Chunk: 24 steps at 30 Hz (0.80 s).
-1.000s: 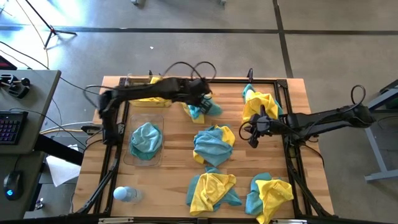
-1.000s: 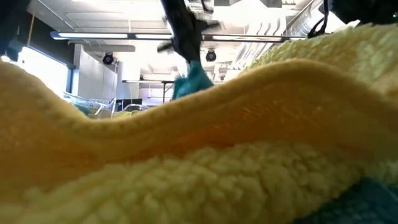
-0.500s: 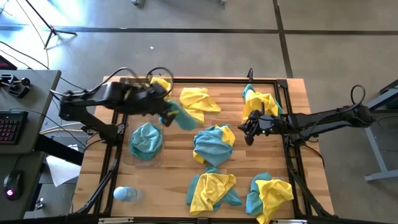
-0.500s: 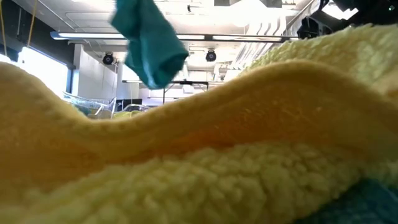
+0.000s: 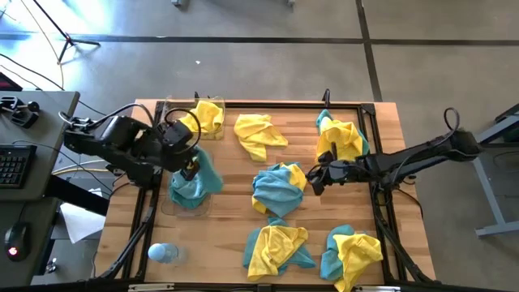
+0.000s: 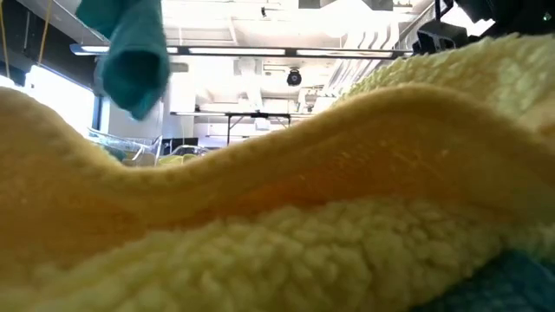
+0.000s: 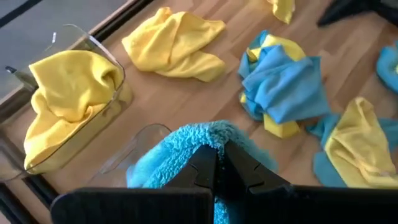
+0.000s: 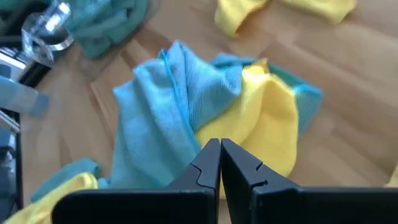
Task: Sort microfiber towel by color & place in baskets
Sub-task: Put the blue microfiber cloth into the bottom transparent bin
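Note:
My left gripper (image 5: pixel 191 169) is shut on a teal microfiber towel (image 5: pixel 209 172) above the near-left clear basket (image 5: pixel 166 207), where another teal towel (image 5: pixel 185 193) lies. That held towel also hangs in the low view (image 6: pixel 130 52). The far-left basket (image 7: pixel 93 46) holds a yellow towel (image 5: pixel 208 118). A loose yellow towel (image 5: pixel 259 134) and several teal-and-yellow heaps lie on the wood. My right gripper (image 5: pixel 312 182) is shut, empty, at the right edge of the middle heap (image 5: pixel 278 188). My left gripper pinches a bunched fold of the teal towel's top (image 7: pixel 205 140) between its two fingers, slanting down from the table's left. The towel hangs slack below the fingers, over the near-left basket. Whether my right gripper touches the middle heap (image 8: pixel 261 118) I cannot tell.
A black metal frame (image 5: pixel 373 162) runs round the tabletop. A small pale blue bottle (image 5: pixel 162 253) lies at the near left corner. Heaps sit at the far right (image 5: pixel 340 138), near middle (image 5: pixel 276 247) and near right (image 5: pixel 350 255). A yellow towel (image 6: pixel 286 217) fills the low view.
My left gripper has lifted the teal towel off the far middle of the table and carried it toward the left and near edges, to above the near-left basket; the towel hangs clear. My right gripper has rolled and moved left toward the middle heap.

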Tool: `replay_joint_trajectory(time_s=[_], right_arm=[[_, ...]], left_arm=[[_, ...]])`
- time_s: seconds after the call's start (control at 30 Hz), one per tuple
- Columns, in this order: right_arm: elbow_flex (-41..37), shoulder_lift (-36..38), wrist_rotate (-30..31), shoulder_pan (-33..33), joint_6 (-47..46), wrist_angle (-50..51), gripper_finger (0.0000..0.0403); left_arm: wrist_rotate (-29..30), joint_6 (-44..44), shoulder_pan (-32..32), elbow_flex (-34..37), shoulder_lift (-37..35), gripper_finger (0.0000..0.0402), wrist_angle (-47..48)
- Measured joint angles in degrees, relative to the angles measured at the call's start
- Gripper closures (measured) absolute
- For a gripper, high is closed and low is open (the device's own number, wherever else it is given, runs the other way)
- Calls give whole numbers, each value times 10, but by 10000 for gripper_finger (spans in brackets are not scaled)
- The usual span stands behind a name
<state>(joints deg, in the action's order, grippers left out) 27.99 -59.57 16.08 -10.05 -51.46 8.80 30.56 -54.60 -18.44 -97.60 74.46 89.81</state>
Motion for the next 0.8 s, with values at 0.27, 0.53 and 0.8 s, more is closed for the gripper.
replay_joint_trajectory(time_s=[0.27,0.53,0.8], right_arm=[[0,-76,23,-38,-26,-81,394],[0,-88,26,-44,-21,-105,394],[0,-88,28,-42,28,-104,394]], left_arm=[[-24,-61,27,165,-62,401,3],[-25,-215,64,317,-172,401,2],[36,-275,104,365,-280,401,2]])
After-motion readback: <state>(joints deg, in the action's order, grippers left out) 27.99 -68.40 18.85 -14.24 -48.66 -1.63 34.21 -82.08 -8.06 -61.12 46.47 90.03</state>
